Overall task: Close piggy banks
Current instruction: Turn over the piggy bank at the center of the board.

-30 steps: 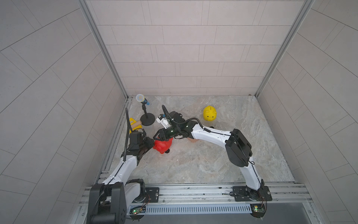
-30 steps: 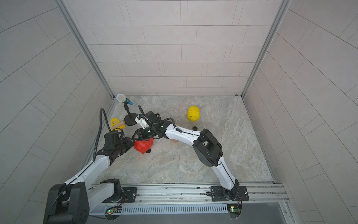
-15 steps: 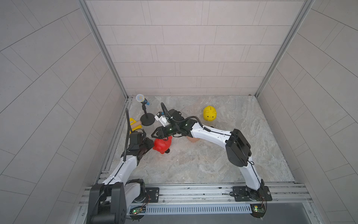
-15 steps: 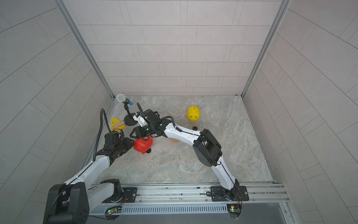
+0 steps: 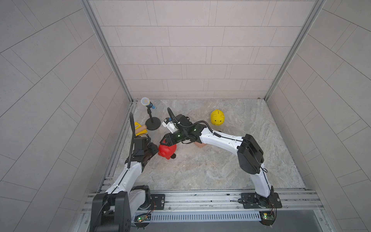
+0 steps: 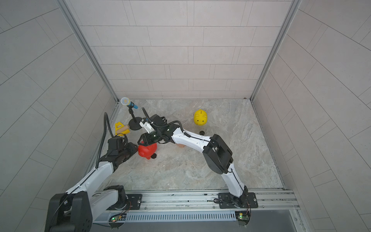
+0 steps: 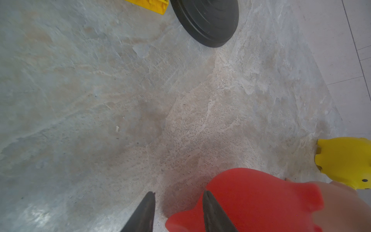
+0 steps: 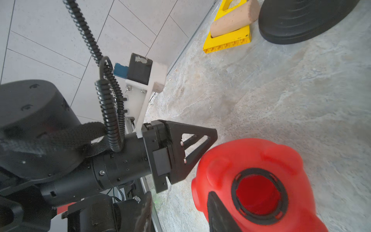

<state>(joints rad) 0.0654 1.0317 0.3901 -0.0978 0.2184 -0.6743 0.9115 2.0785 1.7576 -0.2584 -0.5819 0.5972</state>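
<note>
The red pig [image 8: 251, 154] lies on the table [image 5: 200, 170], belly hole open. The left tool [image 7: 179, 192] and right tool [image 8: 179, 194] sit beside it, jaws apart, empty. Next, I think: grab the black plug [image 5: 174, 155] beside the pig, push it in.

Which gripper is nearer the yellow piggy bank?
Right. The right gripper is over the red piggy bank; the left gripper is beside that bank, on the side away from the yellow piggy bank.
</note>
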